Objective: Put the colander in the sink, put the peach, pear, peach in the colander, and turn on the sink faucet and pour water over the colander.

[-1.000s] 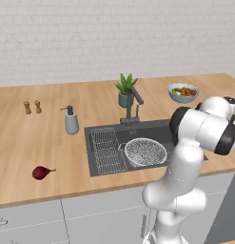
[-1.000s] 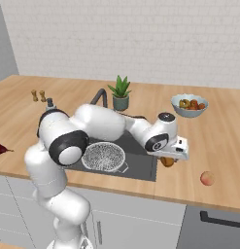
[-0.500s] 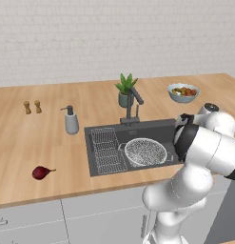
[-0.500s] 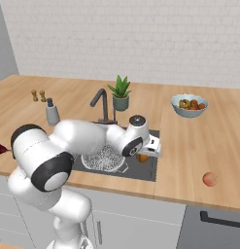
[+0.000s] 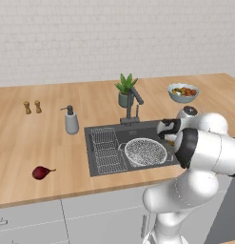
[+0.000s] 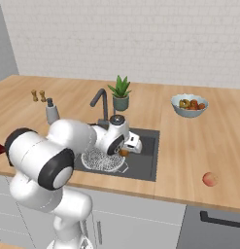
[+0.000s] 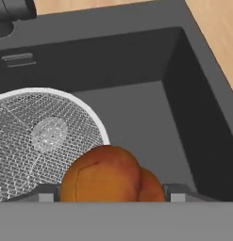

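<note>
Tool [image 7: 106, 188] grips a peach [image 7: 106, 176], held over the sink [image 7: 137, 113] just beside the colander [image 7: 42, 141] rim. Colander sits in the sink, apparently empty. Outstanding: second peach [image 6: 209, 179] and pear [image 5: 41, 172] on the worktop [image 5: 43, 138]; sink faucet [image 5: 132, 102] dry.

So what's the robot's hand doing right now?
Gripper: fingers closed on a peach, held over the sink beside the colander.

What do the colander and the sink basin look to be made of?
Colander: fine wire mesh, likely metal, with a smooth white rim; you can see through its weave. Sink: matte dark grey, no shine, possibly composite or coated metal; the render leaves that open.
</note>
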